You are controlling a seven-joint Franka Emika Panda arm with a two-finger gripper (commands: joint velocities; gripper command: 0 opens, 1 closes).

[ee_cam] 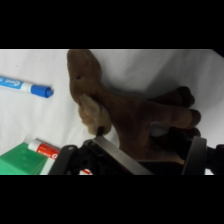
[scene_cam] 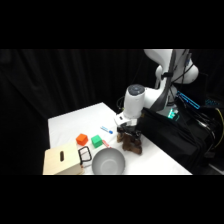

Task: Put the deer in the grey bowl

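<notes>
- Inspecting the gripper, we find its fingers open on either side of the deer, which sits on the table.
- We judge lift and transfer outstanding: the grey bowl, at the deer's eight o'clock, holds nothing.

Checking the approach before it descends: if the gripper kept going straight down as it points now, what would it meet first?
The deer: the gripper points straight at it, fingers to either side. Whether they already touch it is unclear.

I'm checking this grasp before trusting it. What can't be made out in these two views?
- Side view: the gripper covers the deer, so contact is hidden.
- Wrist view: the deer fills the middle of the frame; its lower body is cut off by the bottom edge and the linkage.
- Wrist view: the grey bowl is out of frame.
</notes>
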